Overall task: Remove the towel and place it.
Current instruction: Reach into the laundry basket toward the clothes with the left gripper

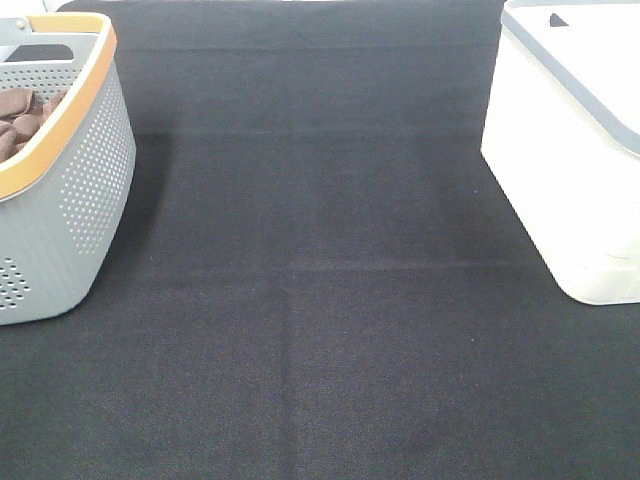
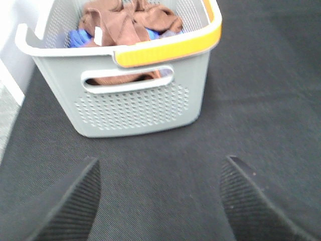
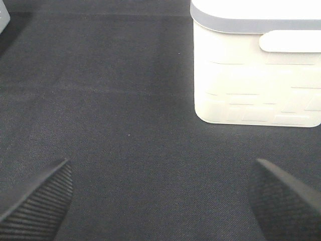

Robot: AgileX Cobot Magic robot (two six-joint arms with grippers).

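The towel (image 2: 131,21), rust-brown with a small white tag, lies bunched inside the grey basket (image 2: 135,106) with the orange rim. In the exterior high view the basket (image 1: 88,185) stands at the left edge with brown cloth (image 1: 24,116) showing over its rim. My left gripper (image 2: 160,160) is open, high over the mat a short way in front of the basket, with nothing between its fingers. My right gripper (image 3: 161,161) is open too, over bare mat near the white bin. Neither gripper shows in the exterior high view.
A white bin (image 1: 560,170) with a grey rim stands at the right edge, seen close in the right wrist view as the white bin (image 3: 256,75). Blue cloth (image 2: 79,37) lies under the towel in the basket. A dark woven mat (image 1: 320,300) covers the table.
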